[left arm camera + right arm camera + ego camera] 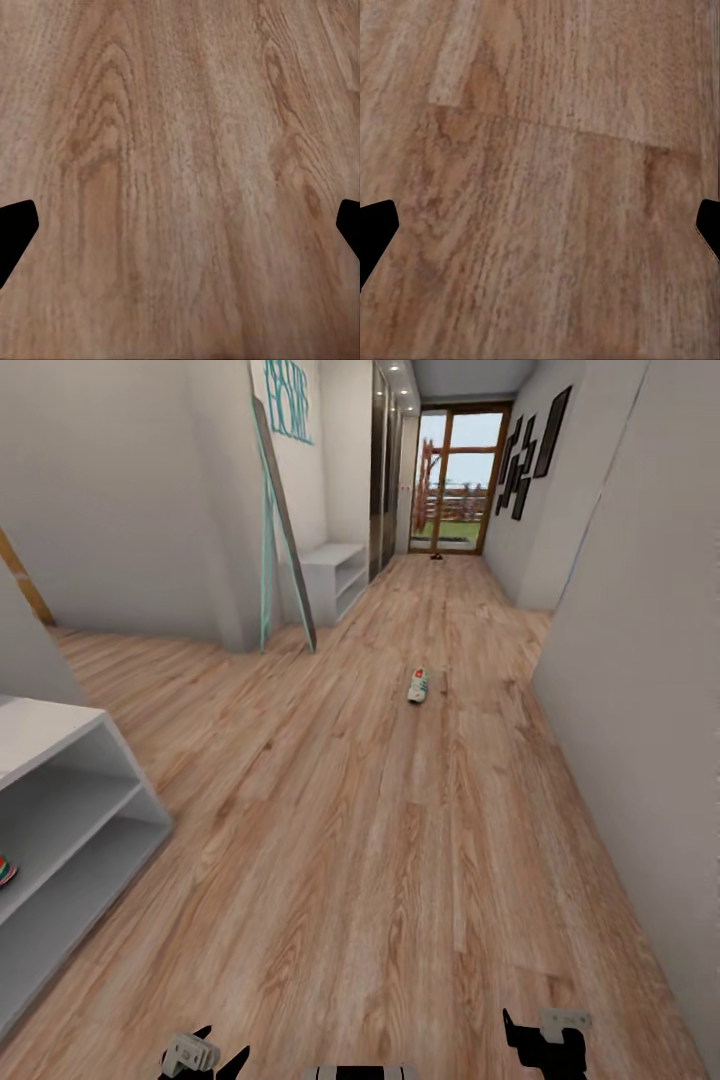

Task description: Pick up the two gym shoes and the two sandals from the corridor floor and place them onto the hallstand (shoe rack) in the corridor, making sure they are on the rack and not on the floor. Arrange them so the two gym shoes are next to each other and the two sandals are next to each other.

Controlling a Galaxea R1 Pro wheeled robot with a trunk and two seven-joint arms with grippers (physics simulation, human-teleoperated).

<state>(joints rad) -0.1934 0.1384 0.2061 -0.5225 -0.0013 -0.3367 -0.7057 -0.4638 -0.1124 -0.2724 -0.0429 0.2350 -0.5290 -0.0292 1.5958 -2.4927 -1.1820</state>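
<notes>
My head camera looked forward and down along the corridor floor (380,840), from well above it, with my left gripper (205,1053) and right gripper (545,1040) at its lower edge. Each wrist camera faced straight down at bare planks (180,165) from close by, between my spread fingertips (375,225). All three views shared that floor.

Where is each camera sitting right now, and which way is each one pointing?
Head view: on the robot's head, facing forward and down along the corridor floor, toward a gym shoe and the far glass door; left gripper and right gripper show at the bottom edge.
Left wrist view: near the left gripper, facing down at the planks, black fingertips spread wide.
Right wrist view: near the right gripper, likewise facing down.
Shared: all three views show the wood-grain floor.
</notes>
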